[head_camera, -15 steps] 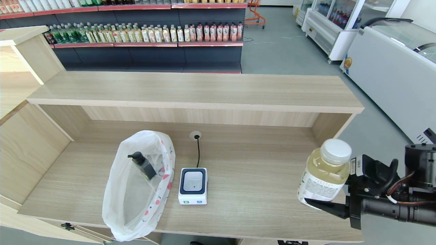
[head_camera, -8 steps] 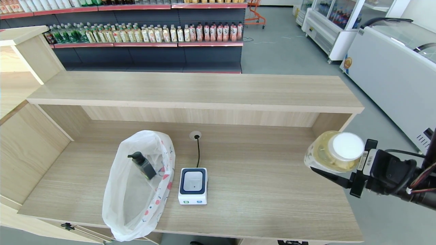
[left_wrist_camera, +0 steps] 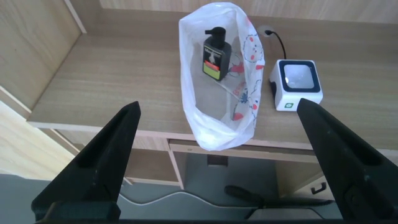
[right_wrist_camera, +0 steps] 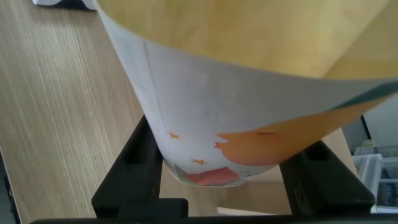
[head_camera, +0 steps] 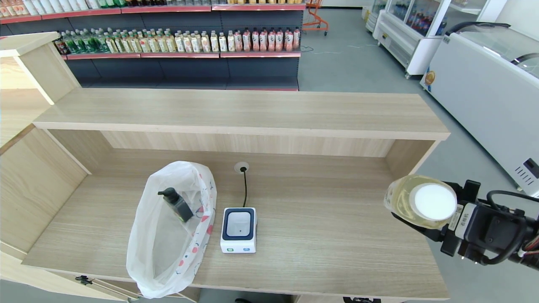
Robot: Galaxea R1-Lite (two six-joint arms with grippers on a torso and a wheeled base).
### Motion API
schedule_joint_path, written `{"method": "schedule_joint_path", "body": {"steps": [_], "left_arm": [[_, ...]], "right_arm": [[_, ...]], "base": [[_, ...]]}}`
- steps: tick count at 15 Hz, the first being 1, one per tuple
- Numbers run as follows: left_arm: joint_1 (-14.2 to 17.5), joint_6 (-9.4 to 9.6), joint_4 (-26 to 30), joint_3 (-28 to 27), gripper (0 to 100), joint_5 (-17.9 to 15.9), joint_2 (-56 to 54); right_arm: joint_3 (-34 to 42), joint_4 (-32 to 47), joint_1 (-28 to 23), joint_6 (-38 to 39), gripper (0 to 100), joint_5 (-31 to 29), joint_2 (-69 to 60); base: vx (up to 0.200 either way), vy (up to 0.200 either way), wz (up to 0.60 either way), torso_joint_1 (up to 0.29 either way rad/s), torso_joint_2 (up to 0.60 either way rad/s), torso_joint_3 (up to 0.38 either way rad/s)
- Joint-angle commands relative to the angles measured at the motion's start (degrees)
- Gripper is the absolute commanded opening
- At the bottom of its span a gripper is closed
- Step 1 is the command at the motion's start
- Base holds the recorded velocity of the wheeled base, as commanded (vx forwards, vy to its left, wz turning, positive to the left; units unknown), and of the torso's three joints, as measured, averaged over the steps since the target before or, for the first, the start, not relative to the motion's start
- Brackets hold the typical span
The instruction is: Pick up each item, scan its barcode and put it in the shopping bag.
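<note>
Holds the bottle (head_camera: 406, 198) in the right gripper (head_camera: 425, 208) — clamped across the lower body, one finger on each side, as seen in the right wrist view. Carries it well to the right of the scanner (head_camera: 238, 229), raised over the right end of the worktop (head_camera: 328, 235). Shows the white cap almost face-on to the head camera, so the long axis probably runs well off upright, tipped toward the camera. Cannot tell where the barcode sits on the label.

Judged from this: next calls for a long sweep to the robot's left, across bare worktop, until the label faces the scanner's window. Looks up, that window, so will likely need the bottle laid over or turned, not kept tipped as now.

Finds the bag (head_camera: 147, 252) just beside the scanner on its left, mouth open upward, with a dark pump bottle (head_camera: 177, 205) already inside. Means a short hop further left from the scanner for the drop. Runs a black cable (head_camera: 245, 185) from behind the scanner to a port in the worktop — off the direct path.

Keeps the left gripper (left_wrist_camera: 217, 109) spread wide with nothing in it, in front of the scanner and bag, nearer to both than the right. Leaves the scan to the right arm all the same, having the bottle.
</note>
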Motion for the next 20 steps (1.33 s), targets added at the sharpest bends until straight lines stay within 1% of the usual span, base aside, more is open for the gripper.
{"method": "schedule_joint_path", "body": {"steps": [1,6,11,14,20], "left_arm": [[0.02,0.07,-0.01,0.01,100,0.01,-0.02],[0.02,-0.02,-0.01,0.01,100,0.01,-0.02],[0.02,-0.2,-0.01,0.01,100,0.01,-0.02],[0.02,-0.2,-0.01,0.01,100,0.01,-0.02],[0.02,-0.02,-0.01,0.01,100,0.01,-0.02]], "right_arm": [[0.37,-0.2,-0.01,-0.02,0,-0.02,-0.96],[1.08,-0.11,0.17,-0.1,0,-3.71,-2.55],[0.9,-0.2,0.17,0.16,0,-5.55,-2.63],[0.2,-0.2,0.17,0.78,0,-5.47,-2.55],[-0.07,-0.2,0.08,7.72,0,-5.55,0.09]], "base": [[0.0,0.0,0.0,0.0,0.0,0.0],[0.0,0.0,0.0,0.0,0.0,0.0],[0.0,0.2,0.0,0.002,0.0,0.001],[0.0,0.2,0.0,0.004,0.01,0.002],[0.0,0.2,0.0,0.002,0.0,0.002]]}}
